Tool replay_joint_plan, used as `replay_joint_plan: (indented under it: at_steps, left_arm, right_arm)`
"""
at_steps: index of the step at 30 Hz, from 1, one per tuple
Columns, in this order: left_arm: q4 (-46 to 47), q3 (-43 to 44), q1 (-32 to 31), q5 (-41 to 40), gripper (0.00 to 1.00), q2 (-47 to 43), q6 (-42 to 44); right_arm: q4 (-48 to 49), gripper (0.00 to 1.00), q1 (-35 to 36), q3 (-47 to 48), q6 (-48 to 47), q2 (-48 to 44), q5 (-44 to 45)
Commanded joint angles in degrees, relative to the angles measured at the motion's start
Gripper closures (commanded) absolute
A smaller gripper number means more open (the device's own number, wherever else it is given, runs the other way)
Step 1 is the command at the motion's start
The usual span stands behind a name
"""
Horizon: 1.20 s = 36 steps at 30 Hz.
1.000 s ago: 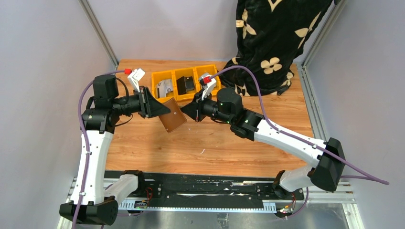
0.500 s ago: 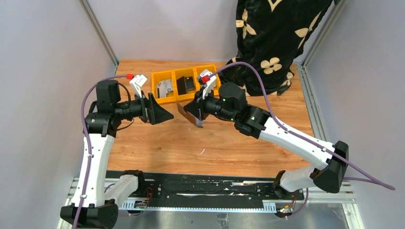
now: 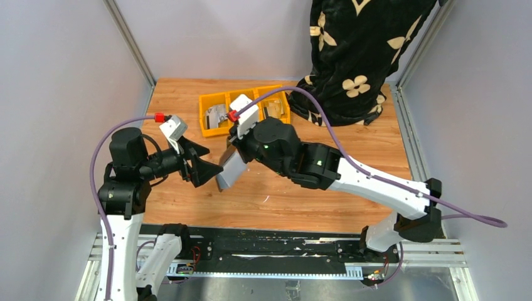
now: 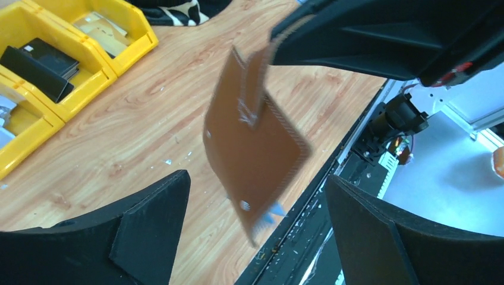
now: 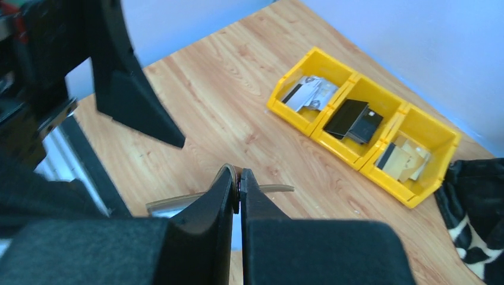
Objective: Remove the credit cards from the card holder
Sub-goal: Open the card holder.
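One brown card holder (image 4: 252,142) hangs tilted above the counter (image 3: 282,194), pinched at its upper edge by the clenched right end effector (image 5: 239,178), whose arm hides much of it from above. The left end effector (image 3: 213,159) gapes wide just beside it, touching nothing. A blurred pale blue sliver (image 4: 272,209) shows at the holder's lower edge; I cannot tell what it is. Credit cards (image 5: 353,119) lie in the yellow tray (image 4: 83,89) beyond.

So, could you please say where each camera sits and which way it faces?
Top external: above and behind the robot, looking down on left arm, right arm, table.
Left wrist: faces the card holder between its open fingers.
Right wrist: looks past its shut fingers toward the yellow tray.
Shared: both wrist views show the tray.
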Motion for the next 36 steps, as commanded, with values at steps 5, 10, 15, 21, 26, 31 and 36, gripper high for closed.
replay_joint_plan:
  at_steps: [5,10,15,21,26,31,36]
  left_arm:
    - [0.8,-4.5,-0.3,5.0,0.02,-5.9,4.4]
    - [3.0,-6.6,-0.3,0.7,0.12,-7.6,5.5]
    - [10.7,-9.1,-0.3,-7.7,0.15,-9.7,1.1]
    - [14.2,-10.5,-0.3,-8.0,0.32,-11.0,0.5]
    - [15.8,-11.0,-0.3,1.7,0.45,-9.6,-3.0]
    - [15.9,-11.3,-0.3,3.2,0.59,-8.6,-1.8]
    - [18.3,-11.9,-0.2,-3.3,0.81,-9.9,-2.2]
  right_arm:
    - [-7.4,1.00,7.7,15.4,-4.3,10.2,20.5]
    - [-8.5,1.00,9.5,19.4,-5.0,12.3,22.3]
    - [-8.3,1.00,11.1,20.2,-4.7,12.4,24.1]
    - [-7.0,1.00,11.6,17.2,-3.4,9.9,21.2]
    - [-7.7,1.00,11.6,16.4,-0.6,8.2,16.5]
    - [-8.9,1.00,11.6,16.4,0.9,7.5,13.9]
    - [-9.0,1.00,11.6,15.5,1.3,5.8,10.9]
